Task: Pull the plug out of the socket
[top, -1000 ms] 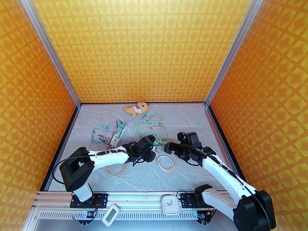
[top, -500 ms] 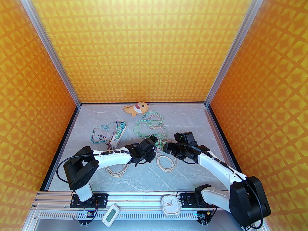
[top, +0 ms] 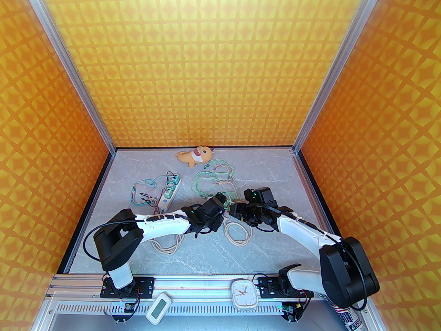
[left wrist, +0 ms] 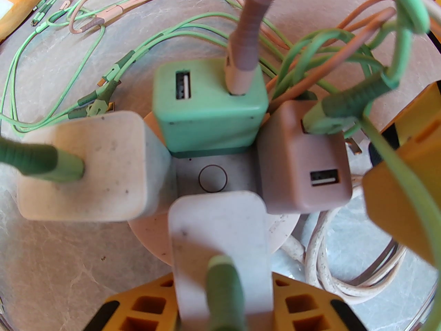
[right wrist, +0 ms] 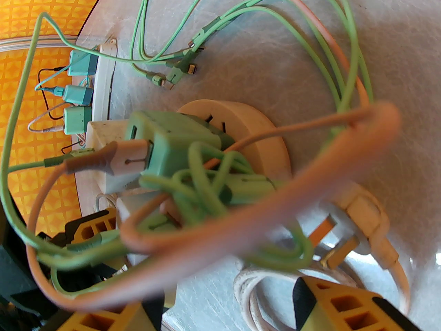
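White plastic, scuffed — the white plug (left wrist: 217, 226) sits in the round socket (left wrist: 212, 181) on the side nearest the left wrist camera, one of four chargers ringed round its face. The socket lies flat on the marbled surface (left wrist: 51, 274), midway between the two arms. Left jaws are narrow and closed on that plug: a yellow finger (left wrist: 137, 305) flanks each side of its body, apparently in contact, though the frame edge cuts the pads off. The plug's long axis stands straight up out of the socket face, toward the left wrist, with its green lead (left wrist: 224, 284) leaving from the top end. So the pull should run along that axis, away from the face, not sideways. The left arm is the nearer, and the one on the plug. Right jaws sit on the opposite side, one finger (left wrist: 396, 198) just beside the pinkish-brown plug (left wrist: 303, 160). In the right wrist view they stand partly apart near the socket (right wrist: 255, 129), but a tangle of green and pink cable (right wrist: 206, 191) hides whether they bear on anything — cannot tell. Likely job there: holding the socket down.
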`<state>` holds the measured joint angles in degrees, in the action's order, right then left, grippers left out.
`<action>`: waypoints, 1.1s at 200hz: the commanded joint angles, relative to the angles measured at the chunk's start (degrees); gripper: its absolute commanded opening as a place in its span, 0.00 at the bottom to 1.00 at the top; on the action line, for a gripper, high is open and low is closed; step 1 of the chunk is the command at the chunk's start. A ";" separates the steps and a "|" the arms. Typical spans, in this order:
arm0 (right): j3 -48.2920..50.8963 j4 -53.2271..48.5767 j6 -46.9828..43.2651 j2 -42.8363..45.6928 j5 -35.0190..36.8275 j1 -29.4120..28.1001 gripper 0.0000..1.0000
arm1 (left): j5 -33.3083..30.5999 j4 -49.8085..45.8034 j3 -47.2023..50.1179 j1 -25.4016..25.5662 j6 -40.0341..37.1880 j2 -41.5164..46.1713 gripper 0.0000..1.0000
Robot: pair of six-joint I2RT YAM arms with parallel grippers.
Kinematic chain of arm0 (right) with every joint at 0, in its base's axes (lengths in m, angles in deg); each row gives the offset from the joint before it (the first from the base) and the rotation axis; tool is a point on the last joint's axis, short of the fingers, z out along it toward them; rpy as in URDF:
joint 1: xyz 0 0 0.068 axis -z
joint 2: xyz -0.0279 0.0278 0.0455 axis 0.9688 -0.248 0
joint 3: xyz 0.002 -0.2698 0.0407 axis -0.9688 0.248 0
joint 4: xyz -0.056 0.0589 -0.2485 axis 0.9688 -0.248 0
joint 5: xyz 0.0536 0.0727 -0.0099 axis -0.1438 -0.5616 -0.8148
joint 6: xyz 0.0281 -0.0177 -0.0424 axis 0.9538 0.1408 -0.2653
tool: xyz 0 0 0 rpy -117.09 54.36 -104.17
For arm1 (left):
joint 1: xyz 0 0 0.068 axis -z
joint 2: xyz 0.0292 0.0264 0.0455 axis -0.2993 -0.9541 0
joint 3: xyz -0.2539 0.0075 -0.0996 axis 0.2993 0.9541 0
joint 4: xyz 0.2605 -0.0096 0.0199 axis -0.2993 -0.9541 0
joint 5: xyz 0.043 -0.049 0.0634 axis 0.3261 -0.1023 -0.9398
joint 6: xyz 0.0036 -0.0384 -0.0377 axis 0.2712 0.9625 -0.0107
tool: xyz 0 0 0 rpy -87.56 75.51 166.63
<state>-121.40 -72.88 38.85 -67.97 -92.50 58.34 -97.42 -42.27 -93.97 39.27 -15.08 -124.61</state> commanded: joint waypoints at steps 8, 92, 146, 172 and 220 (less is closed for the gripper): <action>-0.91 3.26 2.12 -2.39 1.37 -0.36 0.66 | -0.06 0.66 -1.68 0.89 -0.60 -1.37 0.31; 0.85 3.08 3.91 -0.91 8.28 -0.30 0.59 | -0.06 0.32 -1.79 1.50 -0.10 -1.26 0.30; 1.51 -1.67 -0.01 -2.70 10.29 -0.33 0.58 | -0.14 1.06 -2.14 1.66 0.18 -1.78 0.23; 1.16 -3.68 -1.37 -3.88 11.26 -0.36 0.58 | -5.06 0.76 -2.89 3.25 -1.15 -2.29 0.19; -0.72 -6.44 -2.81 -6.10 13.13 -0.36 0.57 | -11.39 -0.03 -3.72 5.80 -1.62 -2.52 0.13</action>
<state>-122.86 -71.65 38.08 -70.28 -88.06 57.75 -107.02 -43.04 -95.61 43.42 -15.39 -126.47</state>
